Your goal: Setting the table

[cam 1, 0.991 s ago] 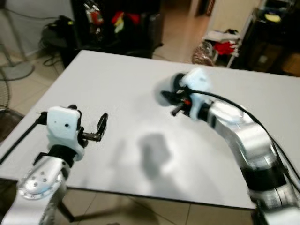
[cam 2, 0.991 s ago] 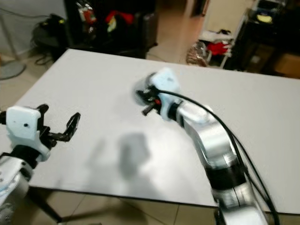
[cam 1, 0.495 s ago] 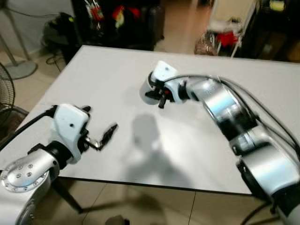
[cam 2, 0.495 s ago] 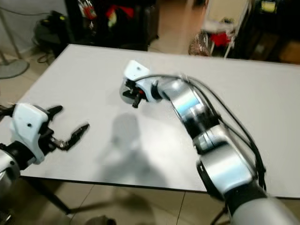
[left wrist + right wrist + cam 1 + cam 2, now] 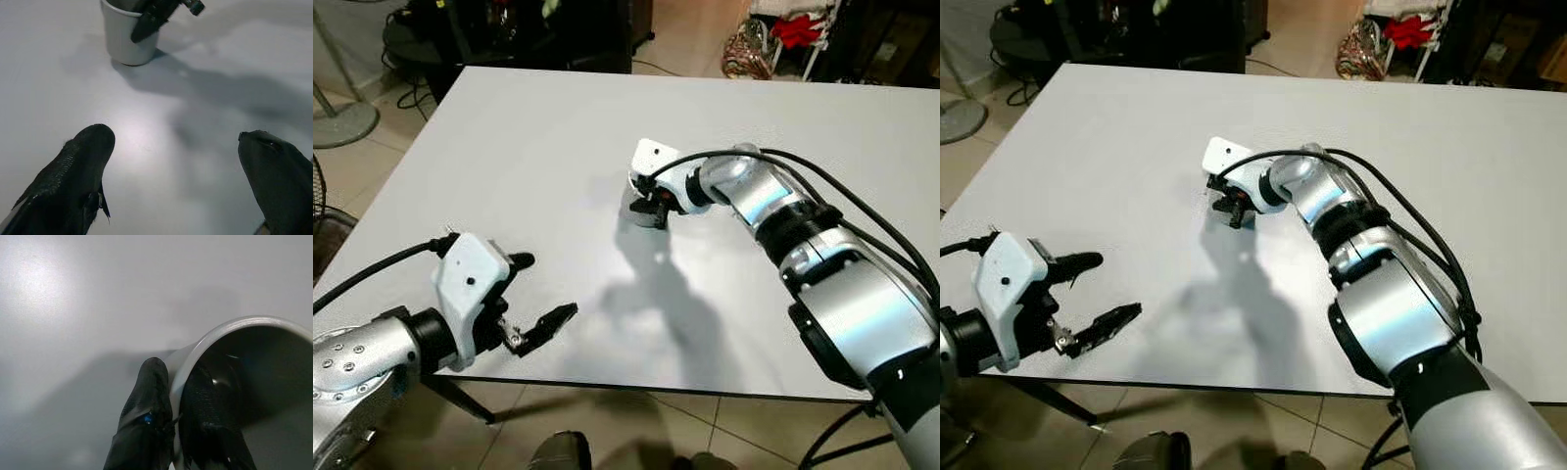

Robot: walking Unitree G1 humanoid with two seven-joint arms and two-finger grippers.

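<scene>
At the table's (image 5: 803,117) near left edge the left gripper (image 5: 540,299) hovers with its fingers spread, grasping nothing, bare white tabletop on every side of it. Farther in, near the table's middle, stands one small white cup (image 5: 128,35), upright with its mouth up, well apart from every edge. The right gripper (image 5: 178,418) pinches the cup's rim, one finger inside, one outside.
</scene>
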